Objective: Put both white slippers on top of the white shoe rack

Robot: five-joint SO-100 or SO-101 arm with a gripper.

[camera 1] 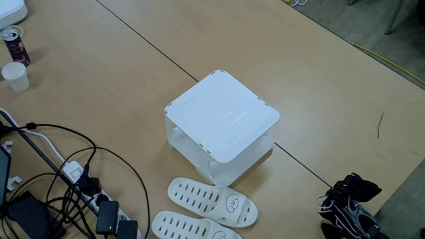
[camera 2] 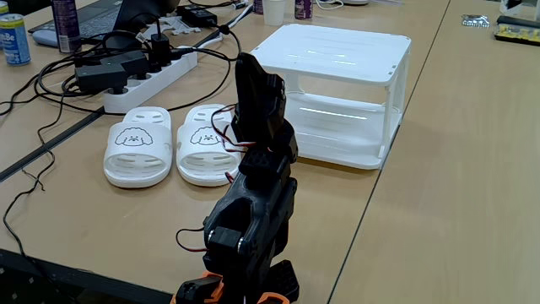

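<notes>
Two white slippers lie side by side on the wooden table, just in front of the white shoe rack. In the other fixed view the slippers sit left of the rack, cartoon faces up. The rack's flat top is bare. My black arm is folded up on its base at the table's edge, apart from rack and slippers. Its gripper is seen from behind, holding nothing, and its jaws are not discernible.
A power strip and tangled black cables lie beside the slippers. A paper cup and a can stand at the far left. A dark seam crosses the table. The table edge runs close by the arm's base.
</notes>
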